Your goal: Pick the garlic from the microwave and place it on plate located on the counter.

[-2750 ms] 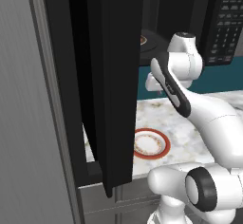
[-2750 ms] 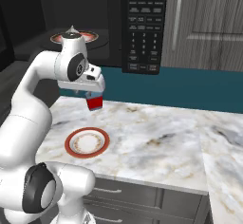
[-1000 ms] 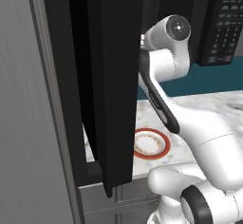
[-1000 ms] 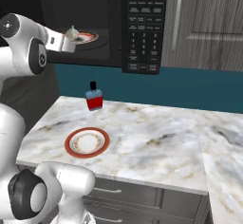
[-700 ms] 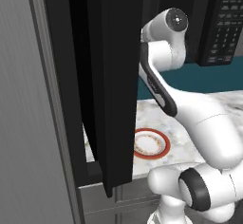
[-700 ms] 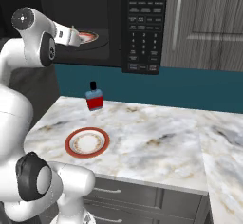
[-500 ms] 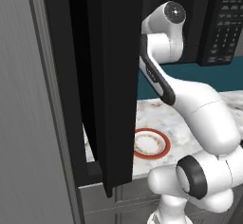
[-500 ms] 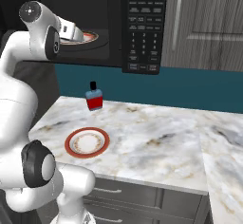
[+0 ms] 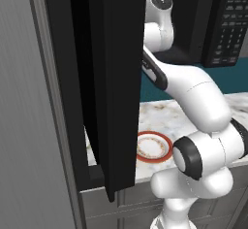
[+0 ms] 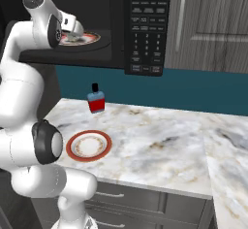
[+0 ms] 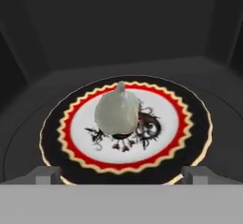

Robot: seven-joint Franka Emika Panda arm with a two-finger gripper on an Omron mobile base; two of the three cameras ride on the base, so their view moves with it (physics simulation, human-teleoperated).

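Note:
The garlic [image 11: 117,109], a pale lumpy bulb, sits in the middle of a dish with a black and red rim [image 11: 194,123] on the floor of the open microwave [image 10: 145,29]. My gripper [image 11: 121,174] is open just in front of that dish, its fingertips [image 11: 45,173] wide apart and the garlic a little ahead of them, untouched. From the right base view the gripper [image 10: 73,29] reaches into the oven cavity. The red-rimmed plate [image 10: 89,145] [image 9: 154,145] lies bare on the marble counter [image 10: 160,140] below.
The tall black microwave door [image 9: 116,77] stands swung open to the left of my arm. A small red bottle with a dark cap [image 10: 96,99] stands on the counter behind the plate. A teal backsplash runs along the back, and dark cabinets hang to the right.
My arm has lifted and pushed the hand into the microwave cavity, closer to the dish with the garlic. The jaws stayed wide. Plate and bottle have not moved.

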